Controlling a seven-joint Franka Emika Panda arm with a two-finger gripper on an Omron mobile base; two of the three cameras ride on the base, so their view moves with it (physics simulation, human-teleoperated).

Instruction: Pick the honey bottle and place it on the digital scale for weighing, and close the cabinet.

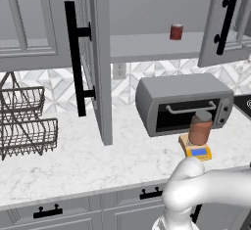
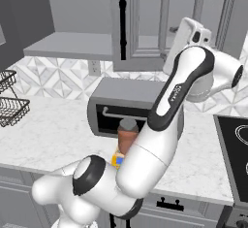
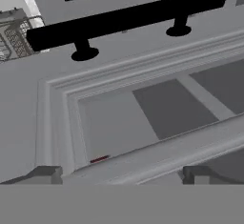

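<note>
1. Already the honey bottle [image 1: 200, 127] stands upright on the digital scale [image 1: 196, 150], just in front of the toaster oven [image 1: 182, 103] on the marble counter [image 1: 73, 160]. In the right base view the bottle [image 2: 128, 134] peeks out beside the arm, the scale [image 2: 116, 159] a yellow sliver below it. That half of the task reads as done.

2. Step in hand, by my judgement: closing the cabinet. The left door [image 1: 95, 57] stands swung out toward the robot, edge-on, with its long black handle [image 1: 74, 57] on the outer face. The right door [image 1: 223, 21] also hangs open. A small dark-red can [image 1: 176, 31] sits on the open shelf.

3. Hand view: the gripper [image 3: 122, 175] looks flat onto a panelled door face [image 3: 143, 113], very near it, with a bar handle [image 3: 124, 17] across the top. Fingertips [image 3: 45, 174] sit well apart, spread wide, pinching nothing. Which of the two doors this is I cannot tell for certain.

4. To do it well: push on the flat panel near the handle side, away from the hinge. Keep the spread fingers off the bar so nothing hooks. Follow the door's arc until it seats.

5. Risk: the elbow hangs close above the bottle in the right base view; keep the arm high while swinging.
</note>
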